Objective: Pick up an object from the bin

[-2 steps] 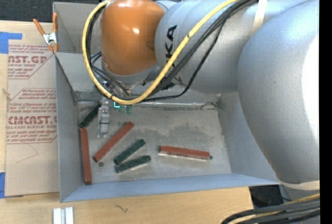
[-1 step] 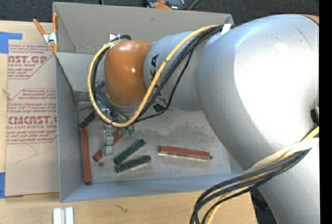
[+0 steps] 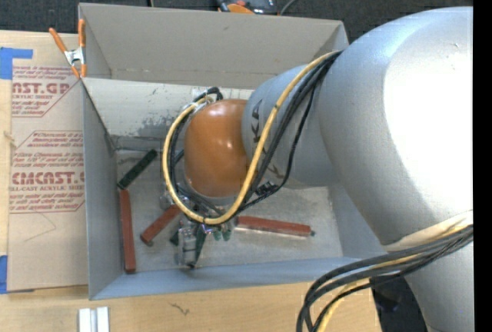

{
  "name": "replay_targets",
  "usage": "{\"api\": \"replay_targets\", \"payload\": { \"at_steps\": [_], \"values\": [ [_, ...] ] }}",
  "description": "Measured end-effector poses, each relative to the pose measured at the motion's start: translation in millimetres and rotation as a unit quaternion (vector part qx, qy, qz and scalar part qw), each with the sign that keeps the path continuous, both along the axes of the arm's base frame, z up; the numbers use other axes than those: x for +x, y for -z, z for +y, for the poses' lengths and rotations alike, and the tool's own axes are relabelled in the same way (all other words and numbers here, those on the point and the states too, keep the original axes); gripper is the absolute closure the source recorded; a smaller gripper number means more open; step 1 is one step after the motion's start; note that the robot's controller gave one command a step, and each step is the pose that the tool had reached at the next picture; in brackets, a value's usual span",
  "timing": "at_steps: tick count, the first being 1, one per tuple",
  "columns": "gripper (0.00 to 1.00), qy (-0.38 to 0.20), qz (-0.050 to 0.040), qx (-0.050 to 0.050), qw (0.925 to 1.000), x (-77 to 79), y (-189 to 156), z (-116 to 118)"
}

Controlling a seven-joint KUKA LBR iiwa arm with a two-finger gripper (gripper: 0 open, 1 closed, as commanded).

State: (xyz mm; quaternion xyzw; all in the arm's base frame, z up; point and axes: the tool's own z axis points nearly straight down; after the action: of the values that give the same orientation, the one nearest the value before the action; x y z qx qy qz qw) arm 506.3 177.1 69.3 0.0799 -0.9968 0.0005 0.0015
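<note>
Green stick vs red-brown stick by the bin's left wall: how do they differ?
Colour: the green stick is dark green, the red-brown stick rust red. Pose: the green stick lies diagonally; the red-brown stick runs along the left wall. Length: the green stick looks shorter than the red-brown stick. Both are slim straight bars flat on the bin floor.
</note>
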Motion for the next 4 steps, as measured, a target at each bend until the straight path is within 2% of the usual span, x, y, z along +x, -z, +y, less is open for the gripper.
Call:
{"api": "replay_targets", "payload": {
  "at_steps": [1,2,3,4],
  "values": [
    [1.00,0.000,-0.0014,0.001,1.0000,1.8,-0.2,1.6],
    [1.00,-0.010,-0.0064,0.002,0.9999,-9.7,-186.2,7.3],
    [0.00,-0.010,-0.0025,0.001,0.9999,-11.1,-181.7,7.0],
    [0.00,0.046,0.0016,0.000,0.9990,20.9,-11.1,-51.0]
  ]
}}
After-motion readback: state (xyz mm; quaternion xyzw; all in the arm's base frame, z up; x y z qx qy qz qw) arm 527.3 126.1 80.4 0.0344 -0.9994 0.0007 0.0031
